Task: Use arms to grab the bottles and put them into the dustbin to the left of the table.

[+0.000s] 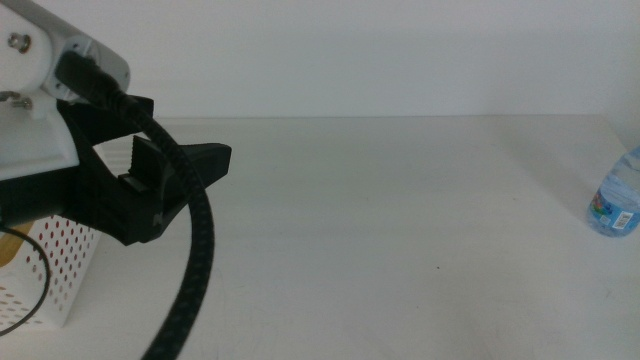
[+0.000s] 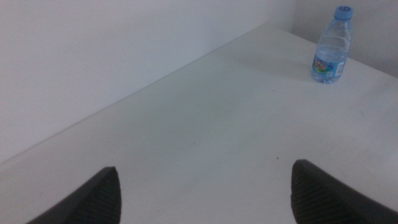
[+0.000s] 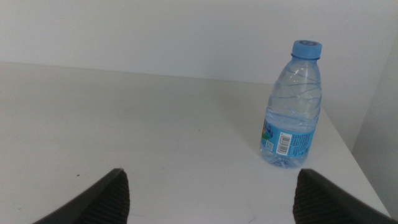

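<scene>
Spanning white table (image 1: pixel 400 230), water bottle (image 1: pixel 615 200) upright, pale wall behind

Tabletop (image 1: pixel 400 220): plain white, matt, smooth, no glare. Water bottle (image 3: pixel 291 106): clear glossy plastic, ribbed shoulder, matt blue plastic cap, printed blue label with a slight sheen. Dustbin (image 1: pixel 62 270): white plastic, walls perforated with round holes. Left end effector (image 1: pixel 165 185): black matt plastic, angular fingers; white smooth housing (image 1: pixel 35 130) behind it; cable (image 1: pixel 195 270) sheathed in black woven braid, rough-textured.
</scene>
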Robot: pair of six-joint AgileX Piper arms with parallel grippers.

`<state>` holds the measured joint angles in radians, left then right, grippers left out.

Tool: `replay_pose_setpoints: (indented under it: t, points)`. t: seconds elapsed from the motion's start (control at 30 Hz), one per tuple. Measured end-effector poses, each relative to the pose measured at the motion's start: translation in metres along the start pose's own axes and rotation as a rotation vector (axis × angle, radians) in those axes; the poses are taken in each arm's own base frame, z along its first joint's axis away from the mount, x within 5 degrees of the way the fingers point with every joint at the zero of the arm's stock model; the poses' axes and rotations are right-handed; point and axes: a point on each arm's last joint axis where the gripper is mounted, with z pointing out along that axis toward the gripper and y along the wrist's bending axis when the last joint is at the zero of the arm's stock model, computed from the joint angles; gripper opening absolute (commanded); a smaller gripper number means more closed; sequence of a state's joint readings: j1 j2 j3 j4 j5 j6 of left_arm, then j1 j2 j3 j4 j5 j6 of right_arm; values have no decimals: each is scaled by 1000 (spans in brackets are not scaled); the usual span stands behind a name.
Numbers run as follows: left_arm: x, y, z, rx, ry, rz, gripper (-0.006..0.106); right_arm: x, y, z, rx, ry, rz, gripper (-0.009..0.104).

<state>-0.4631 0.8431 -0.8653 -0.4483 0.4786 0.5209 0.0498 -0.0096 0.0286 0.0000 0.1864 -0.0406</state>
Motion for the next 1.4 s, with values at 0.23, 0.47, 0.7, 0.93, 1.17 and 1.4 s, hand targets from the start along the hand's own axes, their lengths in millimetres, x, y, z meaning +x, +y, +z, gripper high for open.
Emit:
replay_pose_setpoints:
  t: [0.23, 0.47, 0.7, 0.93, 1.17, 1.4]
  points:
    - [0, 0, 0, 0, -1, 0, 90, 1, 0, 0, -5, 7, 22, 77]
    - [0, 0, 0, 0, -1, 0, 90, -37, 0, -7, -17, 20, 53, 77]
    - [0, 0, 0, 0, -1, 0, 90, -102, -3, 5, -18, 37, 54, 77]
    - [0, 0, 0, 0, -1, 0, 90, -144, -4, 40, -19, 107, 55, 77]
    - [0, 0, 0, 0, -1, 0, 90, -135, -4, 79, -17, 210, 56, 77]
    - [0, 0, 0, 0, -1, 0, 90, -111, -5, 95, -3, 165, 19, 77]
